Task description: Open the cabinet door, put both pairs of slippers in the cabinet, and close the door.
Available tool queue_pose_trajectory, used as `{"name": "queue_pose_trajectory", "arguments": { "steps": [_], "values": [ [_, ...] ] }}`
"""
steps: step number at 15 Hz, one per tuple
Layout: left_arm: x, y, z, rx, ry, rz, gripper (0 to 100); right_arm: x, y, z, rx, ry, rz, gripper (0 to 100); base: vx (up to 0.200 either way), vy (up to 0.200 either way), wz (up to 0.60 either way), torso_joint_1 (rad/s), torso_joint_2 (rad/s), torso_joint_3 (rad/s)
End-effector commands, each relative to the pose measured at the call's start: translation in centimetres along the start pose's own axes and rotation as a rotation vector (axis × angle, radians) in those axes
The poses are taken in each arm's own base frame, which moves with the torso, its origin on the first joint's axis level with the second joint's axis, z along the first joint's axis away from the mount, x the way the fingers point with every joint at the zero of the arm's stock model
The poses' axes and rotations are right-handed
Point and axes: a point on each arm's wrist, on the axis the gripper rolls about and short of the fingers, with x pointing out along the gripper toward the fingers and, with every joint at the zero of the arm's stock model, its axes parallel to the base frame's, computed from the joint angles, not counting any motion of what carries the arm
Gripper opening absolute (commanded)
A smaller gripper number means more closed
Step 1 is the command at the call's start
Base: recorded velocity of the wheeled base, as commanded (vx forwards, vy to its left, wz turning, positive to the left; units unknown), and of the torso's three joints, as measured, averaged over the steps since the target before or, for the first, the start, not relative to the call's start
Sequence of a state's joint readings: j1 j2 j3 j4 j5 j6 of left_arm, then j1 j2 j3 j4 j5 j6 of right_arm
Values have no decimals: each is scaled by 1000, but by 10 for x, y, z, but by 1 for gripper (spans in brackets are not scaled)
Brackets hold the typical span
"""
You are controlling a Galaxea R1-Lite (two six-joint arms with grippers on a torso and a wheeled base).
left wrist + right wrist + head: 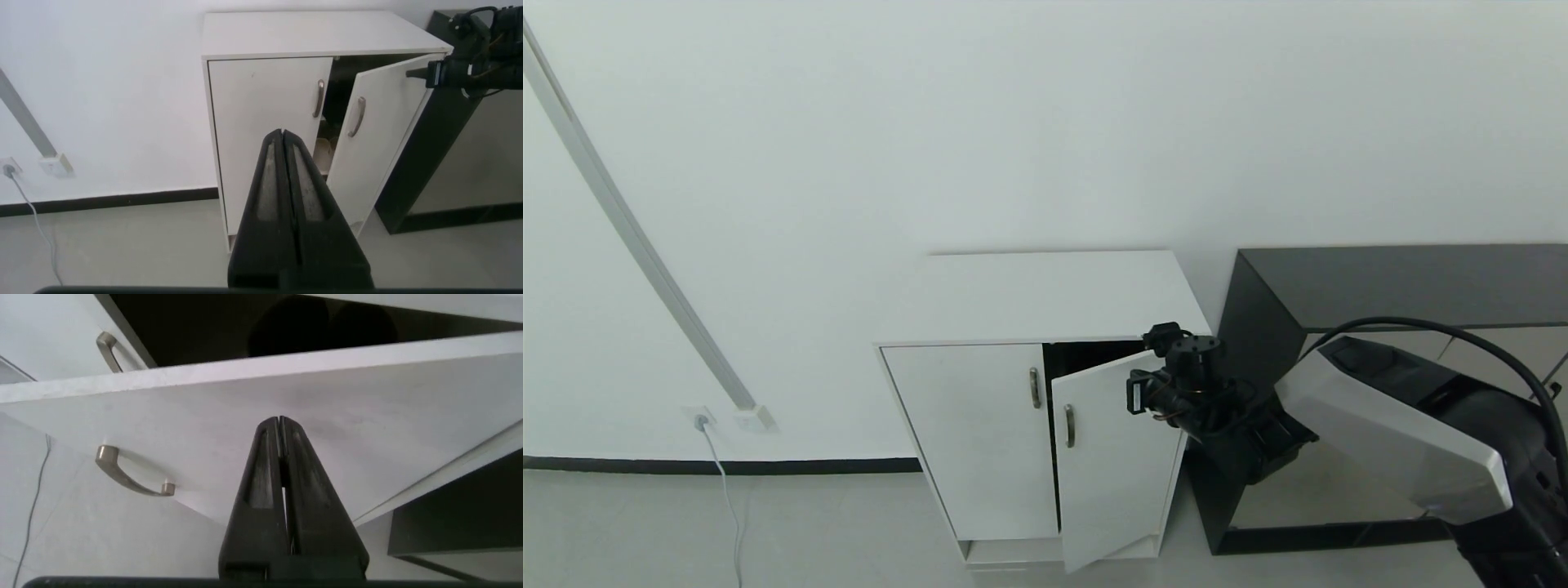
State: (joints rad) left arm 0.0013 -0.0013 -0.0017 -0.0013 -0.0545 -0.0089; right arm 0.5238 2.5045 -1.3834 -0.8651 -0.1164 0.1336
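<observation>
The white cabinet point(1054, 298) stands against the wall with its left door point(972, 441) closed and its right door point(1115, 465) swung partly out. My right gripper point(1137, 392) is at the upper outer part of that door. In the right wrist view the right gripper point(282, 423) is shut, its tips at the door's front face point(368, 433), above the door handle point(131, 469). My left gripper point(282, 135) is shut on nothing and hangs well in front of the cabinet point(270, 106). Pale shapes point(325, 149) show in the dark gap; I cannot tell what they are.
A dark-framed, grey-fronted unit point(1258, 318) stands right beside the cabinet. A wall socket point(699, 421) with a hanging cable and a slanted conduit point(629, 220) are on the left wall. Bare floor point(809, 531) lies left of the cabinet.
</observation>
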Motion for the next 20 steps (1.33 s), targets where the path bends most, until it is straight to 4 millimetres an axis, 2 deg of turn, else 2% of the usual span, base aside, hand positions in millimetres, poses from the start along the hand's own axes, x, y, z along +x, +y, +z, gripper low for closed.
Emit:
{"name": "queue_pose_trajectory", "arguments": {
  "steps": [1,15,20],
  "values": [
    [0,0,0,0,1,0,0,5,1,-1,0,-6,1,0,0,0,0,0,0,0],
    [0,0,0,-2,1,1,0,36,5,0,-1,-33,3,0,0,0,0,0,0,0],
    [0,0,0,-2,1,1,0,43,-4,1,2,-38,-14,0,0,0,0,0,0,0]
  ]
}}
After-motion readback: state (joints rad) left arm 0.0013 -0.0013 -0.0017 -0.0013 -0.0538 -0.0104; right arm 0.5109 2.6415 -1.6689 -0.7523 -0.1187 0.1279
